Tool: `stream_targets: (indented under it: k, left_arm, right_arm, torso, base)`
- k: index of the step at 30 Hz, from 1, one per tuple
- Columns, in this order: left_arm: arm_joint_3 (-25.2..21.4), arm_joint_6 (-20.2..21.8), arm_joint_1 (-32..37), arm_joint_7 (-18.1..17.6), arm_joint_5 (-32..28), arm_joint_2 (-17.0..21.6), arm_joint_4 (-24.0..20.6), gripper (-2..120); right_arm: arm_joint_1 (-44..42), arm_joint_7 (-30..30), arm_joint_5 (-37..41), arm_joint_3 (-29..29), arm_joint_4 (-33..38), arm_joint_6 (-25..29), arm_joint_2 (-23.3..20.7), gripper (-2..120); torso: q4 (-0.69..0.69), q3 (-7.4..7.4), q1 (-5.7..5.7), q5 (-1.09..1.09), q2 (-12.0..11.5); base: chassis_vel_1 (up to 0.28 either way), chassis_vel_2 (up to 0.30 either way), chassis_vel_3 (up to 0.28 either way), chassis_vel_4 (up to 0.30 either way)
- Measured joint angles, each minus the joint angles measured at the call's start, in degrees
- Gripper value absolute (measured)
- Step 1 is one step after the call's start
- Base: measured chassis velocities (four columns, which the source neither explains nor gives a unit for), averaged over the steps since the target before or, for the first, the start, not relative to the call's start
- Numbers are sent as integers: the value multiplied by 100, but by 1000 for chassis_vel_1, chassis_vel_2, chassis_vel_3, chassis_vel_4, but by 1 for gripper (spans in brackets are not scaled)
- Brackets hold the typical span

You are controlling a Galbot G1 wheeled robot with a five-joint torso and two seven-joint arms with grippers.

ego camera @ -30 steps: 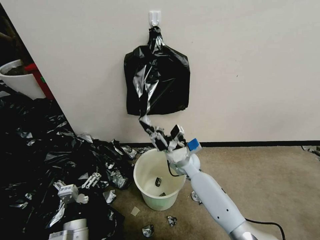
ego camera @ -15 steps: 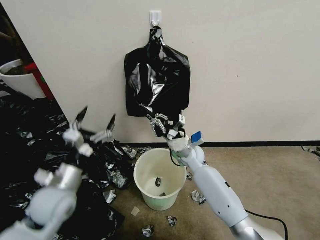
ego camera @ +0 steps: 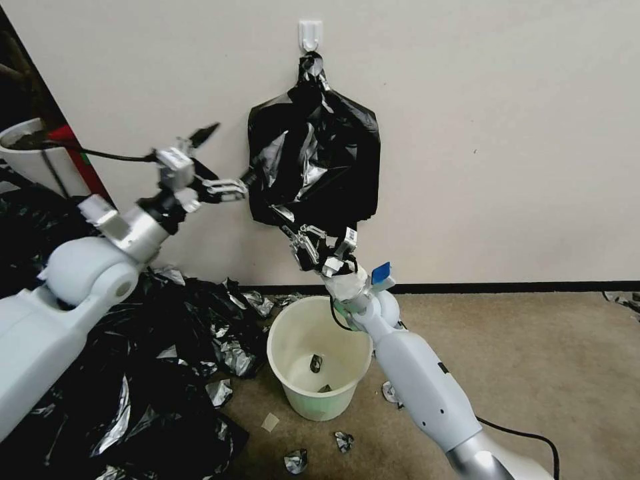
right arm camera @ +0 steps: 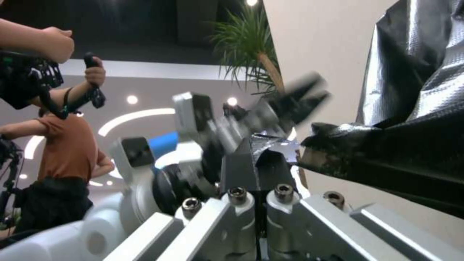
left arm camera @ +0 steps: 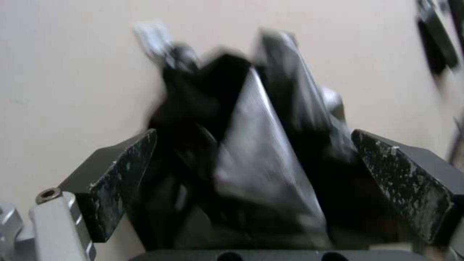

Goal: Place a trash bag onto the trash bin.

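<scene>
Bag (ego camera: 313, 160) hanging long-axis vertical from wall hook (ego camera: 310, 35), straight above right jaws (ego camera: 305, 245) and just ahead of left jaws (ego camera: 223, 160). Bin (ego camera: 319, 365) on floor, below right jaws. Left jaws wide apart, straddling bag's edge, not yet clamped. Right jaws together, pinching bag's bottom edge.

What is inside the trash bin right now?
The trash bin has no liner yet. Two small dark film scraps lie on its bottom. The right arm crosses over part of the rim, hiding a strip of the interior on that side.
</scene>
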Motion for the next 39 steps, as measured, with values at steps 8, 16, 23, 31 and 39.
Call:
stream_targets:
  k: [8,16,23,31,39]
  left_arm:
    - [749,-69,-974,320,315,-214,749,100]
    - [845,-104,-1144,604,365,-372,926,81]
    - [833,-58,-1148,627,486,-430,1018,56]
    - [810,-12,-1087,404,433,-523,948,27]
    - [685,-7,-768,124,116,-655,713,1]
  right_arm:
    - [65,-8,-72,19,-49,2,95,0]
    - [55,20,-105,93,-51,3,96,0]
    - [41,65,-91,125,-12,4,90,0]
    - [-67,421,-114,133,142,101,57,0]
    - [-655,2022,-573,0,886,478,-165,10]
  torso:
    - [0,0,0,1,0]
    - [0,-1,0,0,0]
    - [0,-1,0,0,0]
    - [0,-1,0,1,0]
    - [1,-1,0,2,0]
  base:
    - [0,0,0,0]
    - [0,0,0,0]
    - [0,0,0,0]
    - [0,0,0,0]
    - [0,0,0,0]
